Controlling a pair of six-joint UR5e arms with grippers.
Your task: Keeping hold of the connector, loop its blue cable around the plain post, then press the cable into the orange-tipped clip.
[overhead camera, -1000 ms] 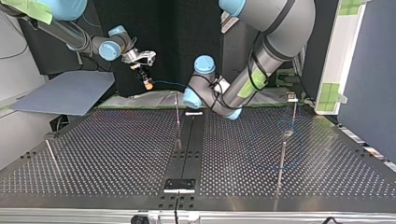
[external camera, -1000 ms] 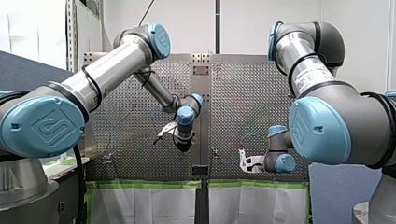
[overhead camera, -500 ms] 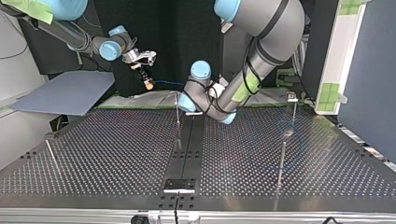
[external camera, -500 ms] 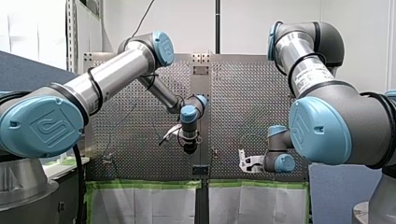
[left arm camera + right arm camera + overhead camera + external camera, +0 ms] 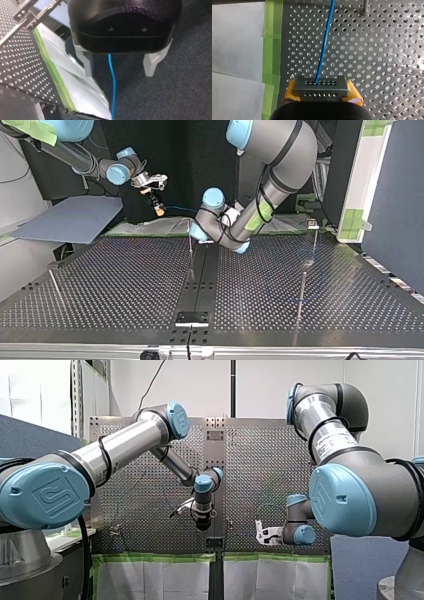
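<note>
Lately, in the front view, my left claw [image 5: 202,524] had dropped toward the table's [image 5: 135,500] middle; the top view put it by a plain post [image 5: 190,245]. Left wrist view: its fingers [image 5: 87,65] stood wide around the blue cable [image 5: 113,82], so looping could start. Right wrist view: my right claw [image 5: 321,93] pinched the connector [image 5: 321,86]; no writing was legible.
</note>
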